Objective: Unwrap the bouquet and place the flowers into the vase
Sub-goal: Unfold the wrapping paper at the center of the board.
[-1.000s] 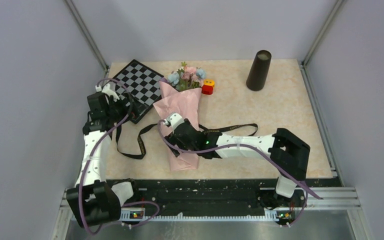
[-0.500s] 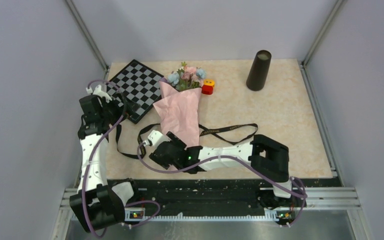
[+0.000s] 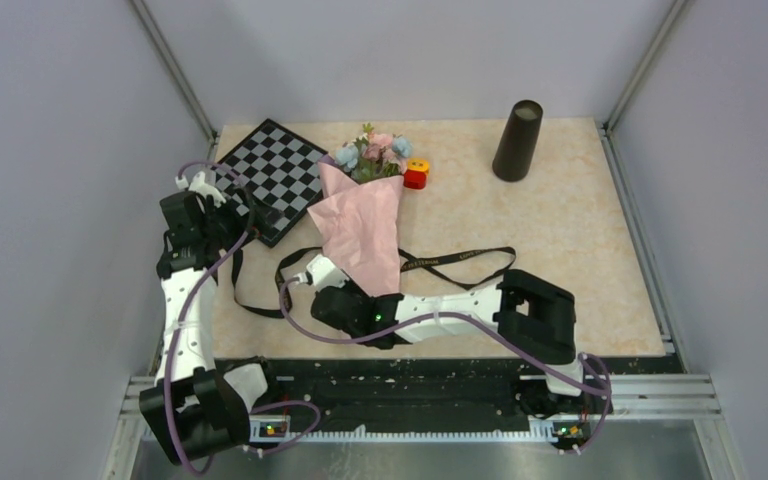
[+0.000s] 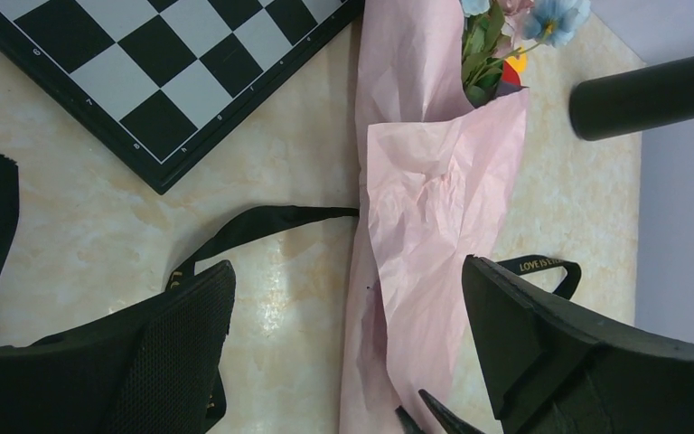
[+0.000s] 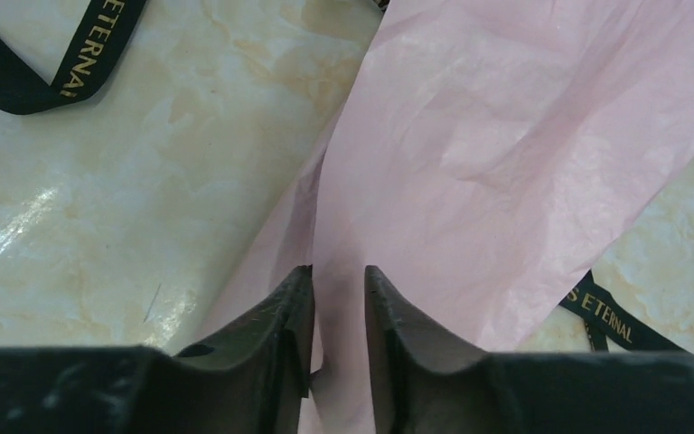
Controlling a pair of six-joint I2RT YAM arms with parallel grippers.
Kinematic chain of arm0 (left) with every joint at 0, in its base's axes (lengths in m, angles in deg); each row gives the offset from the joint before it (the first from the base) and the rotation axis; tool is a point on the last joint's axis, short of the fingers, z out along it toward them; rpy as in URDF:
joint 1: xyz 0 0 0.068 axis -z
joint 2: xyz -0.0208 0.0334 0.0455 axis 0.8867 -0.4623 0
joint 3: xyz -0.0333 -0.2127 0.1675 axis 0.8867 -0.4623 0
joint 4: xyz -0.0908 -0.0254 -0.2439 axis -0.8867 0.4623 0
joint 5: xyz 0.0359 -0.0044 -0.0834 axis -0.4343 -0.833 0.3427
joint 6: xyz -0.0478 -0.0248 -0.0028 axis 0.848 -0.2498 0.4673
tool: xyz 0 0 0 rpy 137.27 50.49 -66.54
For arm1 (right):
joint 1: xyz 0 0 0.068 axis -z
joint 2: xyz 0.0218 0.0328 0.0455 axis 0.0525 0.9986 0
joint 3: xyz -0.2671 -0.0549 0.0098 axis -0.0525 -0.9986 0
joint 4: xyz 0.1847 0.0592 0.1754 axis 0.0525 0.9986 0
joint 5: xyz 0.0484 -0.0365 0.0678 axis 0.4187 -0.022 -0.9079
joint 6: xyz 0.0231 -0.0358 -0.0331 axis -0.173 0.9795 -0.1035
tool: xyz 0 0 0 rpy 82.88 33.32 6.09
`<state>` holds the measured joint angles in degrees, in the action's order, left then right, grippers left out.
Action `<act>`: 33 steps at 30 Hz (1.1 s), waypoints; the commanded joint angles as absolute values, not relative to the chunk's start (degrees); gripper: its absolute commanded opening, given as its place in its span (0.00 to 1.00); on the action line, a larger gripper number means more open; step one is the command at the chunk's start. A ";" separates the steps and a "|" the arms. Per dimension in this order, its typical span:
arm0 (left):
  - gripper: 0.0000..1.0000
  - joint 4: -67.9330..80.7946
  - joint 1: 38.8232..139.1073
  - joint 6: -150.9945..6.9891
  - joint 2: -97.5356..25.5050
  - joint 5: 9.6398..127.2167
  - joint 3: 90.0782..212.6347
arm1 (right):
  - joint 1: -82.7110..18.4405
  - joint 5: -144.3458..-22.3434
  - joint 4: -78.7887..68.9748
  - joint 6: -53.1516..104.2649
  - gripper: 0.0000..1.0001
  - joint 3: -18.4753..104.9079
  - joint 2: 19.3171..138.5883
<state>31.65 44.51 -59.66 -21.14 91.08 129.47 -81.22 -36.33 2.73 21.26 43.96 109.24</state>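
One crinkled pink bouquet [image 3: 365,225] pinched by right end effector [image 5: 337,282]; left end effector [image 4: 348,271] spread.

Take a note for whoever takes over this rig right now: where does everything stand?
Left gripper: open, holding nothing.
Right gripper: pinched on the narrow end of the pink crinkled-paper bouquet, which lies on the table.
Black gold-lettered ribbon: already off, loose beside it.
Pink, white and blue flowers: inside the paper.
Tall dark vase: upright, far right.
To do: open the paper, move flowers into vase.
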 commanded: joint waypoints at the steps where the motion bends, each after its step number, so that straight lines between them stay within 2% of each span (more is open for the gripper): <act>1: 0.99 28.86 44.10 -59.50 -21.52 92.76 129.29 | -81.60 -33.75 0.41 18.69 0.22 41.77 104.17; 5: 0.99 28.88 44.12 -59.50 -21.74 92.89 129.29 | -81.49 -31.40 1.67 17.66 0.07 41.03 102.90; 8: 0.99 28.93 44.10 -59.50 -21.87 92.96 129.30 | -81.44 -29.54 1.91 16.06 0.00 39.58 100.80; 13: 0.99 28.84 44.18 -59.12 -22.56 93.46 128.87 | -79.21 -28.86 3.12 7.75 0.00 35.14 95.37; 21: 0.99 28.14 45.09 -58.27 -24.69 95.39 128.44 | -72.37 -31.77 -0.91 -8.78 0.00 20.16 83.27; 30: 0.99 29.76 52.52 -60.29 -28.08 93.80 128.88 | -69.71 -29.02 0.89 -22.52 0.00 8.71 75.57; 31: 0.99 30.08 53.41 -60.51 -28.52 93.61 129.05 | -69.31 -29.11 1.36 -23.41 0.01 7.84 75.13; 33: 0.99 30.55 55.08 -60.91 -29.48 93.22 129.15 | -68.23 -29.34 2.10 -24.42 0.10 6.18 74.16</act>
